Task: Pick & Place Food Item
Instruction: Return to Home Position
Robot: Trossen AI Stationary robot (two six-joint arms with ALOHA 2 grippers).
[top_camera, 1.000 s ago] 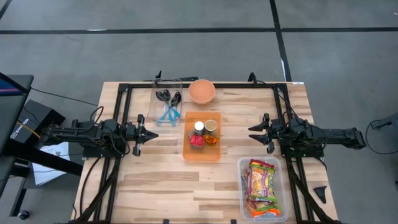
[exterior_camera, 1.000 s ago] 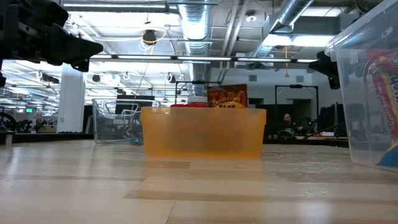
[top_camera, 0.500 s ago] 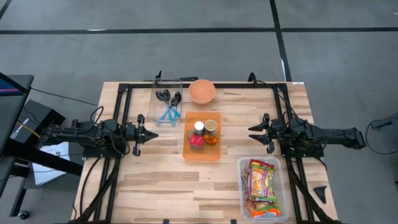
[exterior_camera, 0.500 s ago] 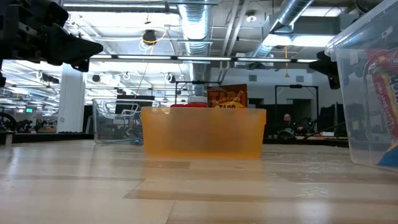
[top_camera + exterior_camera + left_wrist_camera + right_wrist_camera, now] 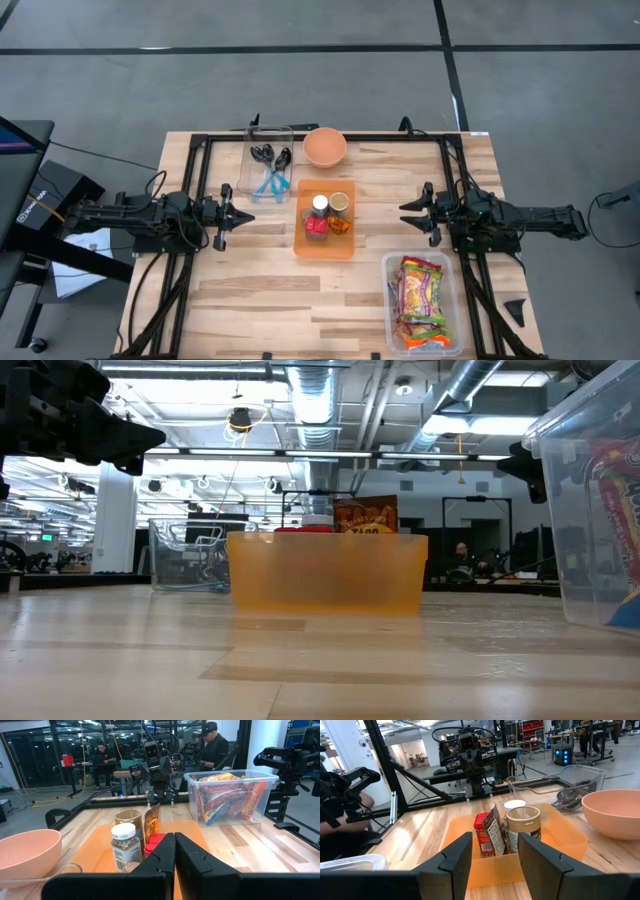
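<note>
The left arm (image 5: 160, 215) sits at the left side of the counter (image 5: 250, 300), jaws closed tip to tip. The right arm (image 5: 490, 215) faces it from the opposite side, jaws parted and empty. Between them the orange bin (image 5: 325, 246) holds the seasoning pack (image 5: 152, 824) and jars (image 5: 339, 201). The blue-handled black spoons lie in the transparent bin (image 5: 245, 165) just behind. To my eye the sorting is done and this is the homing pose; the next move calls for little beyond parking clear of the bins.
</note>
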